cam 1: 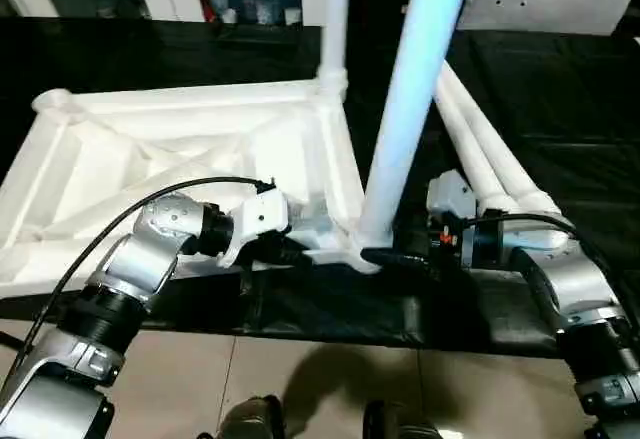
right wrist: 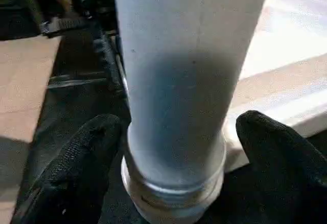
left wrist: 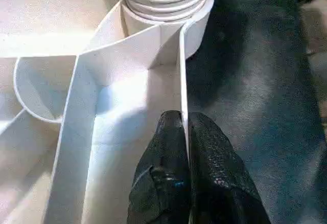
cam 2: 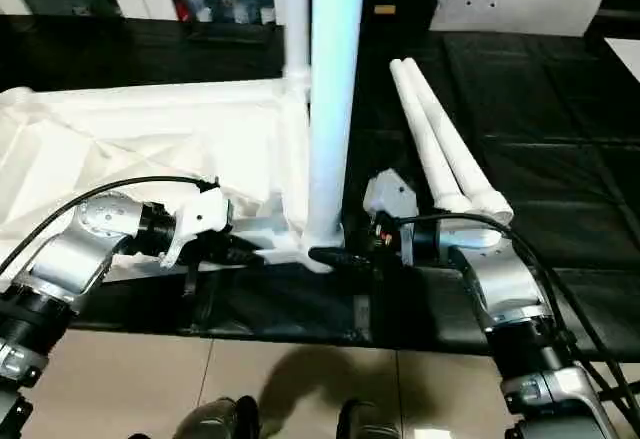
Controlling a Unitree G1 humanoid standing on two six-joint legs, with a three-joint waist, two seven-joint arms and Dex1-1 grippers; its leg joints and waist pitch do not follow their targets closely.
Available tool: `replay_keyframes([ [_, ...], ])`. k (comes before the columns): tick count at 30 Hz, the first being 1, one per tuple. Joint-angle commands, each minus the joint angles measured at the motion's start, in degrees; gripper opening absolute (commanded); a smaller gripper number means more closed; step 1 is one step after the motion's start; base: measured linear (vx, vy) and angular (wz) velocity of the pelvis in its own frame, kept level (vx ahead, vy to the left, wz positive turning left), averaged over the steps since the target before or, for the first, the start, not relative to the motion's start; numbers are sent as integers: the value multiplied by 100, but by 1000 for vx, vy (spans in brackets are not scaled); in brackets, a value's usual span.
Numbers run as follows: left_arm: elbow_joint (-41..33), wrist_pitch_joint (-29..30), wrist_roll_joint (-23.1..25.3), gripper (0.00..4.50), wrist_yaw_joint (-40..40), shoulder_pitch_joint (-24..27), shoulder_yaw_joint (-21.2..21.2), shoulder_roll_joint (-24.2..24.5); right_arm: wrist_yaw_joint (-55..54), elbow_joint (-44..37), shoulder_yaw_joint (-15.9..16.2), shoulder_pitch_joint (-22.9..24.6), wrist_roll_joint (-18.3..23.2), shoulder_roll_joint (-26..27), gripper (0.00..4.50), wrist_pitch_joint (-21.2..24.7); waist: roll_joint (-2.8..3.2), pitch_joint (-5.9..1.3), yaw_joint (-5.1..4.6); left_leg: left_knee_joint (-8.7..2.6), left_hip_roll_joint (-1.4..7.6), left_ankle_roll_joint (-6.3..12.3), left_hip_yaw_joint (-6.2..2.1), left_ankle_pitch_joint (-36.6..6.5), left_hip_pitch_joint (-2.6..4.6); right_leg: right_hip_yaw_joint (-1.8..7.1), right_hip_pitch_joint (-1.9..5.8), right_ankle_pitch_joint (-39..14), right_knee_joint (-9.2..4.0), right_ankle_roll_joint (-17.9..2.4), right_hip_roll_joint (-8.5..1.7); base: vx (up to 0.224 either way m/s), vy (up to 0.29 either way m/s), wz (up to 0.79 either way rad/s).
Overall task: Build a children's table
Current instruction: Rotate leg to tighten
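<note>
The children's table top (cam 1: 180,149) is laid upside down on the black sheet-covered surface (cam 1: 560,89), ribbed underside up, so that the corner sockets are exposed for the legs. Two legs are already stood in sockets: a far leg (cam 1: 334,19) at the back corner and a near leg (cam 1: 415,89) at the corner closest to the robot. Two spare legs (cam 1: 490,164) are left lying side by side on the surface, just to the right of the top.

The left claw (left wrist: 185,147) is clamped on the thin side wall (left wrist: 182,76) of the top, beside the near socket; this appears to be done so that the top is held steady. The right claw (right wrist: 173,152) is held with its fingers (right wrist: 82,152) apart on either side of the near leg's base, where threads are visible above the socket. By this it is judged that the leg is being screwed home in stages, the claw being opened for a fresh grip.
</note>
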Motion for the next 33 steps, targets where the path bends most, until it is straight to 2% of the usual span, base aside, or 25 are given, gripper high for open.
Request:
replay_keyframes([
  [1,72,-139,76,0,-254,-28,-221,39,180,42,23,-144,110,-32,364,52,-88,-487,-4,-351,404,620,-173,-823,149,287,296,-1172,-375,-1429,-519,0,0,0],
  [4,135,-182,66,0,-268,-73,-224,-16,359,130,102,-239,142,-16,346,84,-91,-493,26,-345,412,640,-172,-752,150,289,295,-1086,-358,-1426,-522,0,0,0],
  [5,147,-197,68,0,-267,-79,-226,-20,374,144,117,-248,136,-14,323,78,-89,-497,34,-344,414,650,-174,-711,149,287,294,-1038,-351,-1434,-521,0,0,0],
  [8,171,-217,63,0,-274,-86,-223,-27,417,165,145,-257,129,-11,309,73,-98,-506,37,-336,406,687,-170,-655,138,282,298,-942,-341,-1460,-516,0,0,0],
  [10,198,-232,58,0,-285,-91,-215,-25,454,167,175,-242,121,-6,276,58,-103,-496,36,-342,406,675,-173,-726,138,280,297,-1054,-356,-1437,-521,0,0,0],
  [13,258,-280,68,0,-291,-101,-211,-21,492,199,188,-238,111,7,263,39,-103,-492,38,-348,409,637,-176,-764,140,282,295,-1168,-364,-1401,-524,0,0,0],
  [14,293,-306,78,0,-294,-110,-208,-20,509,219,195,-240,105,11,239,33,-99,-492,38,-350,409,623,-176,-775,143,283,293,-1180,-369,-1392,-522,0,0,0],
  [18,329,-333,93,0,-294,-118,-200,-21,519,239,210,-226,100,14,217,19,-99,-487,37,-356,414,602,-178,-809,148,282,286,-1211,-372,-1394,-522,0,0,0],
  [32,412,-324,96,0,-203,-133,-136,-50,418,4,266,56,145,114,204,53,-87,-485,45,-367,420,569,-183,-868,155,285,286,-1223,-382,-1410,-530,0,0,0],
  [33,415,-152,67,0,-24,-153,-47,-112,274,-143,227,195,231,206,204,175,-44,-470,51,-373,421,543,-184,-919,153,286,278,-1287,-394,-1401,-529,0,0,0],
])
